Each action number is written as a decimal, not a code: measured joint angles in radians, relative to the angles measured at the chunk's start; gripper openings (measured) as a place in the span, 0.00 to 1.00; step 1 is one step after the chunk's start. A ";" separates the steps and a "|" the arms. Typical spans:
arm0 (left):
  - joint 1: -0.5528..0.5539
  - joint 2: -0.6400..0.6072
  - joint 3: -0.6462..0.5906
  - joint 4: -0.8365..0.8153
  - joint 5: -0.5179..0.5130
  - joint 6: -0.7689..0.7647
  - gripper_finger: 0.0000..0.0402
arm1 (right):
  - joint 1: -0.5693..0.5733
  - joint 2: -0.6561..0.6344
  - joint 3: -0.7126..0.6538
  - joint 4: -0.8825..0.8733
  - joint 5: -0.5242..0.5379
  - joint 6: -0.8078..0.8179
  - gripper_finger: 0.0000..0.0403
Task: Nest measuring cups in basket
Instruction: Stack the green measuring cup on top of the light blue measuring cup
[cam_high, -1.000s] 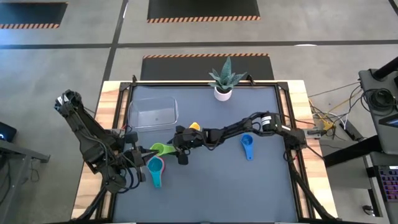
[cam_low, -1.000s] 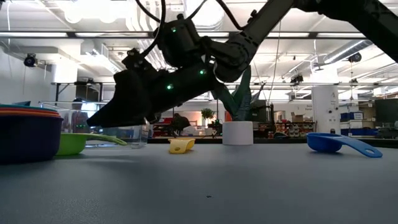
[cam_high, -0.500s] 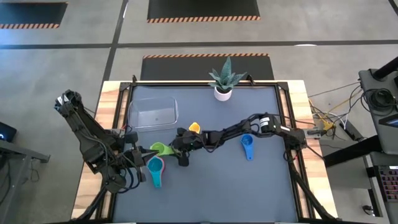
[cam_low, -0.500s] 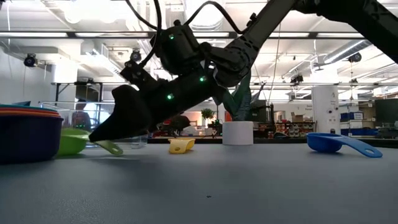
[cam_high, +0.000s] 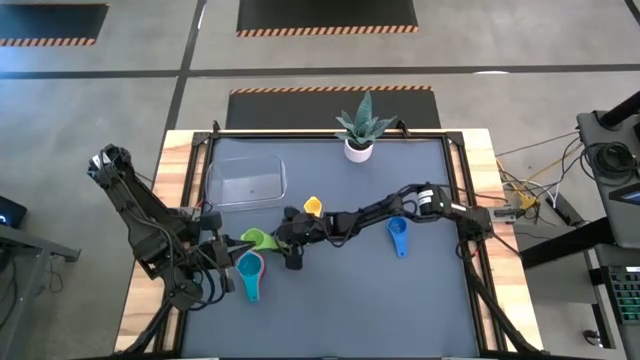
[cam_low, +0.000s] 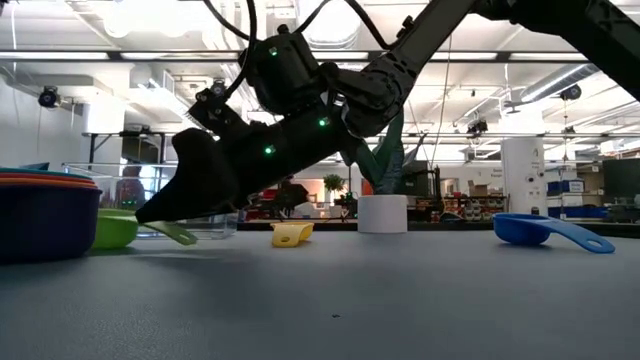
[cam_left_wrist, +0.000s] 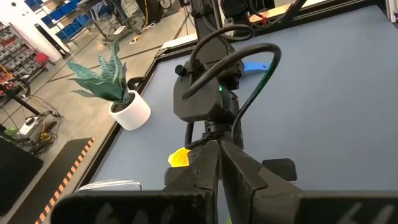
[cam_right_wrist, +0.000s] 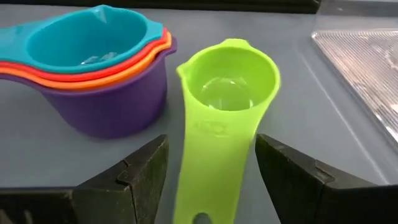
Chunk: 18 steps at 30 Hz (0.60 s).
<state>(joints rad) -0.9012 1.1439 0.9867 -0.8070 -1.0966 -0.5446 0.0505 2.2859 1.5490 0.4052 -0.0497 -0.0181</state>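
The green cup (cam_right_wrist: 230, 87) rests on its base on the table, left of centre (cam_high: 257, 240), with its flat handle pointing toward my right gripper (cam_right_wrist: 211, 142). That gripper is open and low over the table (cam_low: 150, 212), one finger on either side of the handle. Beside the green cup stands a nested stack (cam_right_wrist: 99, 68) of purple, orange, red and teal cups (cam_high: 248, 268). The yellow cup (cam_high: 313, 206) and the blue cup (cam_high: 398, 235) lie apart on the table. The clear basket (cam_high: 245, 183) sits at far left. My left gripper (cam_left_wrist: 219, 146) is shut high above the table. My right gripper straddles the green cup's handle (cam_right_wrist: 214, 162) with its fingertips near the bowl, coming in low and slanting from the table's right, fingers along the handle. A narrow gap shows beside each finger (cam_right_wrist: 146, 171); whether either one touches the handle, I cannot tell. The cup sits on the table.
A white pot with a spiky plant (cam_high: 358, 150) stands at the far edge. The basket's near wall (cam_right_wrist: 367, 62) lies just beyond the green cup. Bare grey table stretches across the near and right parts (cam_high: 400, 300).
My right gripper has moved slightly toward the table's left edge and dipped down over the green cup's handle. In the low view the handle's free end now sits lower and looks shorter than a second ago, while the bowl stays beside the stack.
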 joint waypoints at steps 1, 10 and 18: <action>0.000 0.000 0.000 0.000 0.000 0.000 0.00 | 0.000 0.002 0.001 0.001 0.000 0.000 0.57; 0.000 0.000 0.000 0.003 0.002 0.000 0.00 | 0.000 0.049 0.022 -0.004 0.012 0.008 0.54; 0.000 0.000 0.000 0.002 0.001 0.000 0.00 | 0.004 0.049 0.024 -0.006 0.025 0.001 0.41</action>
<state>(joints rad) -0.9014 1.1439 0.9867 -0.8051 -1.0954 -0.5446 0.0544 2.3344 1.5726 0.3996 -0.0246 -0.0174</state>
